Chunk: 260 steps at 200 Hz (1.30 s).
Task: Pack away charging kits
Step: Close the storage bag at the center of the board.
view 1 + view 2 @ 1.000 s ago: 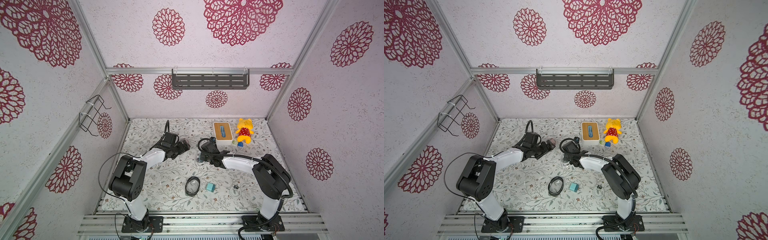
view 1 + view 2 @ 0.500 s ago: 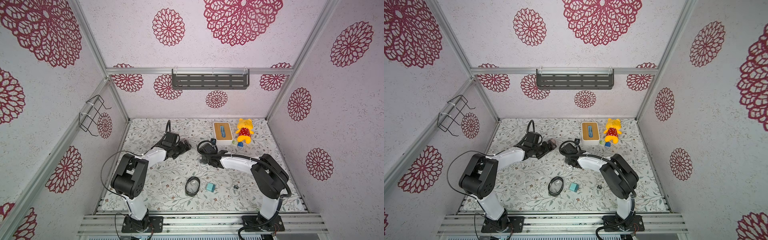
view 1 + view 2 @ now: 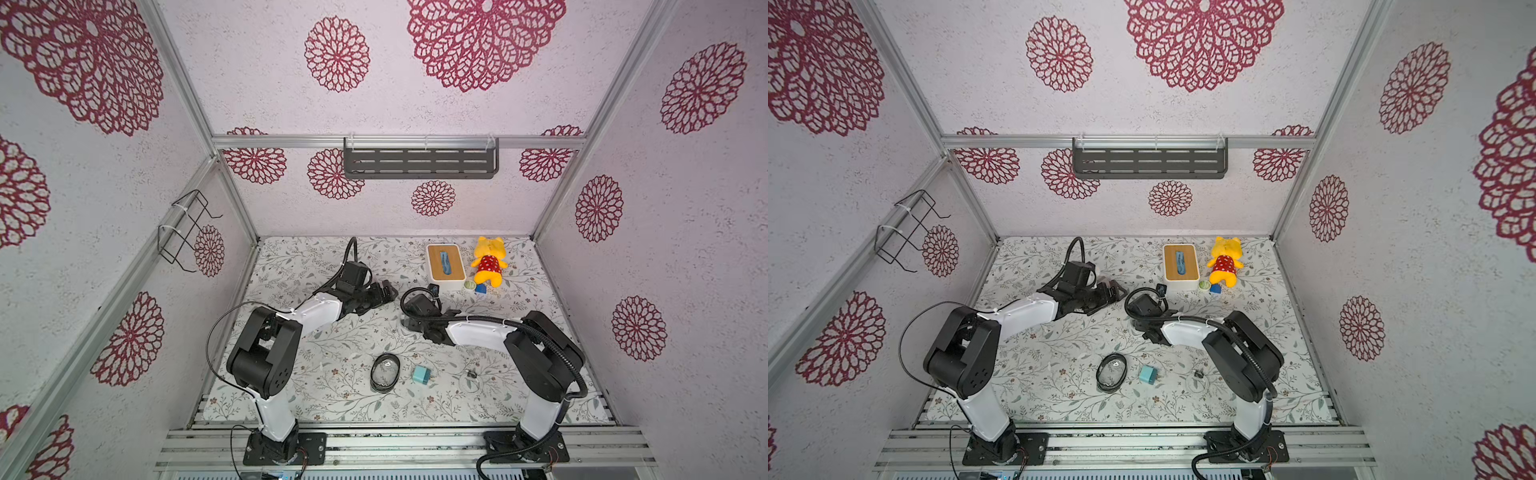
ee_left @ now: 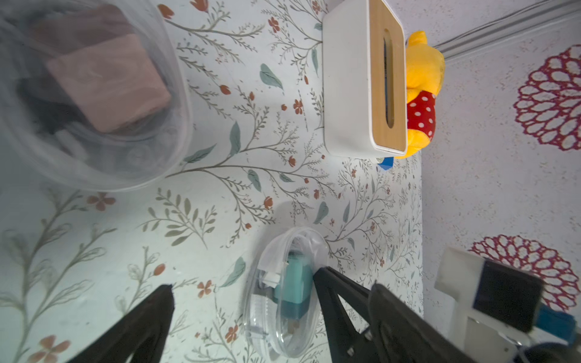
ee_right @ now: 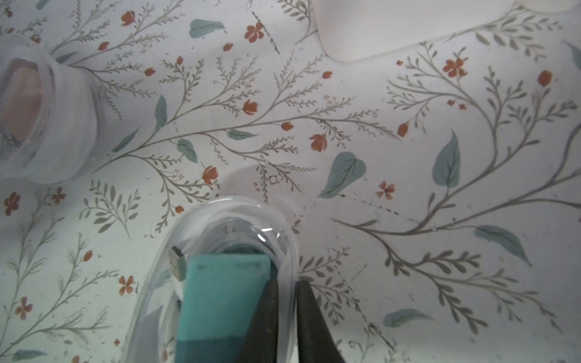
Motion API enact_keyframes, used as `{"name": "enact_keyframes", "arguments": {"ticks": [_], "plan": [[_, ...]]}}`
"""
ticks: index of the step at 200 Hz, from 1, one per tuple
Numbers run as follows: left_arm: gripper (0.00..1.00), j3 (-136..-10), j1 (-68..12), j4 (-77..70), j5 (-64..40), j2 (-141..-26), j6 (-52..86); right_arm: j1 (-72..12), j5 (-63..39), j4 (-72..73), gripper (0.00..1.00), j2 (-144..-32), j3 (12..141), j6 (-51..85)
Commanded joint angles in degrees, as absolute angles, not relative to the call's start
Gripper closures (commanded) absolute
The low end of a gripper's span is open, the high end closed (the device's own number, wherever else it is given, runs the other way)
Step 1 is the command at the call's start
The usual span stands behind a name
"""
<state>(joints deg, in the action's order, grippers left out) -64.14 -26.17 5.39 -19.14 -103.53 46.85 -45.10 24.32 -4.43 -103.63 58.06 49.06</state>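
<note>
Centrally on the worktop (image 3: 332, 399), the right gripper (image 5: 286, 281) had its fingers close together astride the wall of a clear oval case (image 5: 232, 207); whether they pinched it could not be told. That case lay on the surface, holding a teal charger (image 5: 223, 298) ringed by a pale cable (image 5: 220, 242). The left gripper (image 3: 387, 292) stood nearby with jaws wide apart and empty, beside a second case (image 4: 163, 132), clear with a pink charger (image 4: 107, 81) inside. Bare floral worktop separated the two cases and ran to the back-left corner. The box (image 3: 444, 266) and plush (image 3: 488, 259) crowded the back edge toward the right corner. Near the front edge lay a dark-rimmed case (image 3: 385, 373), a loose charger (image 3: 422, 374) and a loose cable (image 3: 471, 380), each apart from the others.
</note>
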Motion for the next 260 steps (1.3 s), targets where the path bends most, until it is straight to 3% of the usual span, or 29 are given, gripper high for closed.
{"name": "enact_keyframes", "arguments": {"ticks": [1, 177, 260], "plan": [[0.01, -65.5, -26.7, 4.7, -21.7, -105.4, 45.7, -44.7, 23.8, -7.1, 0.80, -101.6, 55.5, 50.1], [0.05, -72.7, -28.1, 7.3, -30.7, -117.7, 47.6, -40.4, 14.5, 12.6, 0.79, -102.2, 44.1, 50.6], [0.11, -74.2, -28.4, 6.7, -34.9, -121.1, 50.0, -39.4, 6.3, 24.8, 0.91, -104.9, 41.6, 48.7]]}}
